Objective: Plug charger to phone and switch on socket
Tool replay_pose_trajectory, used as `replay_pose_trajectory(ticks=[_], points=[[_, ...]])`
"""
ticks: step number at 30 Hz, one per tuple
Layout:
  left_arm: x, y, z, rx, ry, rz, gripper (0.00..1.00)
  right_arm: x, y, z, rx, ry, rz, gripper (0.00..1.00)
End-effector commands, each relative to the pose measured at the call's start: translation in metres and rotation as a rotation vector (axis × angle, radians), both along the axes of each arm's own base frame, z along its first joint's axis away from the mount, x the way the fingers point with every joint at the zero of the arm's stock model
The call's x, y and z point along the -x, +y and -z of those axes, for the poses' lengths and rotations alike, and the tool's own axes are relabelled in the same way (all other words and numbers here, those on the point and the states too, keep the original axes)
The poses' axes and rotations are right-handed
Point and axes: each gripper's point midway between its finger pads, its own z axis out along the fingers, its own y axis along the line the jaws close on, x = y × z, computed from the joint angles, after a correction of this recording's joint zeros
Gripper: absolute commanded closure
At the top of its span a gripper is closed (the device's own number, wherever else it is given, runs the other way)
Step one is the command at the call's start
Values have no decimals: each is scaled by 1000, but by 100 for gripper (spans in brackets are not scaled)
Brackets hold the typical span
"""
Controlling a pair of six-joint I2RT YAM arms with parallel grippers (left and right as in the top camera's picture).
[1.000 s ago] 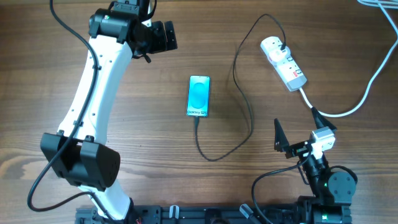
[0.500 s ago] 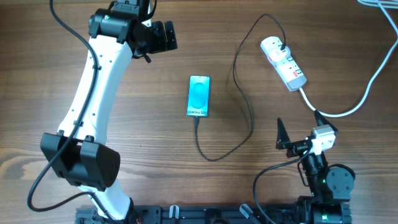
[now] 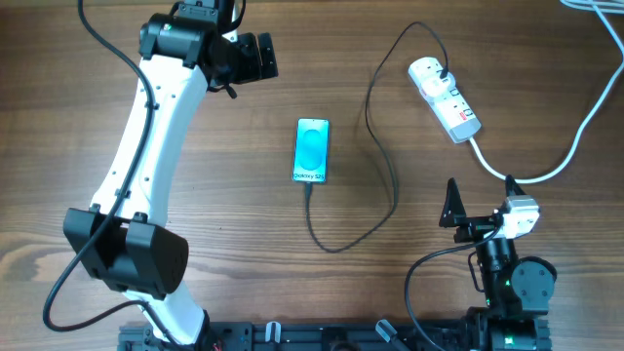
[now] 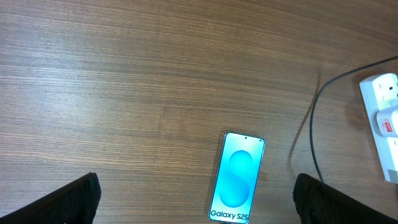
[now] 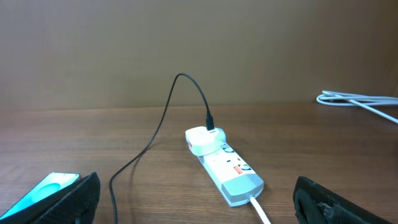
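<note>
The phone [image 3: 311, 150] lies flat mid-table with its teal screen up; it also shows in the left wrist view [image 4: 237, 177] and at the edge of the right wrist view [image 5: 37, 191]. The black charger cable [image 3: 391, 190] meets the phone's near end, loops round and runs up to a white plug [image 5: 205, 140] seated in the socket [image 3: 446, 97]. The socket is a white power strip at the back right [image 5: 230, 168]. My left gripper [image 3: 255, 57] is open and empty, high at the back left of the phone. My right gripper [image 3: 480, 195] is open and empty, in front of the socket.
The socket's thick white cord [image 3: 546, 175] curves from its near end off to the right edge, passing close by my right gripper. More white cord [image 5: 360, 102] lies at the far right. The left arm's white link [image 3: 146, 146] spans the left side.
My right gripper has shifted a little to the right, away from the cable loop. The left arm, phone, cable and socket have not moved.
</note>
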Motion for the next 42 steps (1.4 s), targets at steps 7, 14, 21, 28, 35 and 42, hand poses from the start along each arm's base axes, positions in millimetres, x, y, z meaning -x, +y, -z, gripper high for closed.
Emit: replay_pose_trajectory(ticks=[7, 14, 21, 28, 35, 42], points=[[0, 3, 3, -5, 8, -18, 0, 1, -3, -2, 86, -16, 17, 1], [0, 3, 3, -5, 8, -18, 0, 1, -2, -4, 85, -21, 13, 0], [0, 3, 3, -5, 8, -18, 0, 1, -2, -4, 85, -21, 13, 0], [0, 3, 3, -5, 8, -18, 0, 1, -2, -4, 85, -21, 13, 0], [0, 3, 3, -5, 8, -18, 0, 1, -2, -4, 85, -21, 13, 0], [0, 6, 3, -30, 4, -17, 0, 1, -2, -4, 85, -21, 12, 0]])
